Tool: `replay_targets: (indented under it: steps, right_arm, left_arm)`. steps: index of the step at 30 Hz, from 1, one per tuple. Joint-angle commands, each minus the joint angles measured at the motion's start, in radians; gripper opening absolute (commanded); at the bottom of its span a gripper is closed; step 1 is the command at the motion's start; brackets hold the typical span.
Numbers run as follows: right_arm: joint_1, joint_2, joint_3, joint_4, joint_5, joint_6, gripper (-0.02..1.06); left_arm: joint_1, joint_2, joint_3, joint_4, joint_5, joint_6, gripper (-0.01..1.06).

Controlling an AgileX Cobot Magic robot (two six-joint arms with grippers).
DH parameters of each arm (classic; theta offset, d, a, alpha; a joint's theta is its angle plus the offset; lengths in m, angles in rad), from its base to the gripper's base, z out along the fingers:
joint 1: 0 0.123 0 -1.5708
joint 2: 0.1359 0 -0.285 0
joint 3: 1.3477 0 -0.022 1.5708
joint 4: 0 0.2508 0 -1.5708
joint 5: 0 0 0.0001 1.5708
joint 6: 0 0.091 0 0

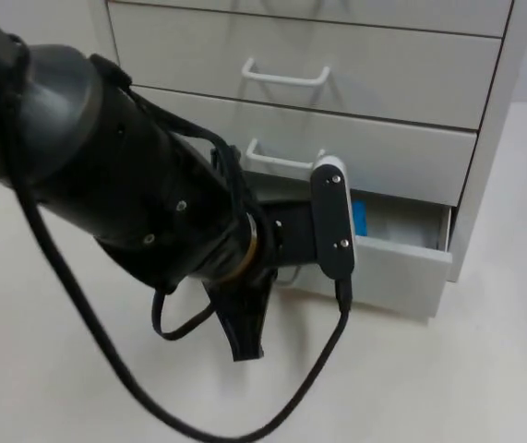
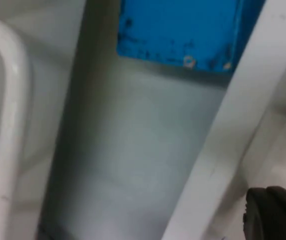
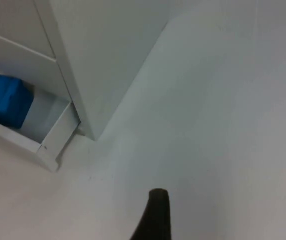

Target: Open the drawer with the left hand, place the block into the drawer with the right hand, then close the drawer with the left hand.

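1 blue block (image 3: 5, 106) inside open drawer (image 1: 401, 263), left tool (image 1: 245, 337) beside

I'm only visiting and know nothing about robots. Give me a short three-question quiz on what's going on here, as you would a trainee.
1. True or false: the block already lies in the open drawer.
2. What colour is the block? A red, B blue, C green.
3. Fill in: the left tool hangs in front of the ____, while the right tool waits over the table beside it.

Key: 1 true; 2 B; 3 cabinet.
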Motion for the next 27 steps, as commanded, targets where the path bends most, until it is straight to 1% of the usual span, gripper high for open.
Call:
replay_targets:
  steps: [1,7,12,17,26,27]
  right_arm:
    - [0.005,-0.005,0.003,-0.005,-0.008,-0.001,0.7]
    - [0.005,-0.005,0.003,-0.005,-0.008,-0.001,0.7]
    - [0.005,-0.005,0.003,-0.005,-0.014,-0.001,0.7]
    - [0.005,-0.005,0.003,-0.005,-0.014,-0.001,0.7]
    - [0.005,-0.005,0.003,-0.005,-0.016,-0.003,0.7]
    - [0.005,-0.005,0.003,-0.009,-0.016,-0.003,0.7]
  left_arm:
    - [0.016,0.016,-0.025,0.008,0.026,-0.004,0.0]
    - [0.077,0.042,-0.107,0.008,0.024,-0.035,0.0]
    - [0.112,0.055,-0.167,0.008,0.024,-0.049,0.0]
    - [0.132,0.057,-0.196,0.008,0.031,-0.055,0.0]
    - [0.128,0.057,-0.184,0.008,0.024,-0.072,0.0]
    - [0.128,0.05,-0.184,-0.01,0.024,-0.072,0.0]
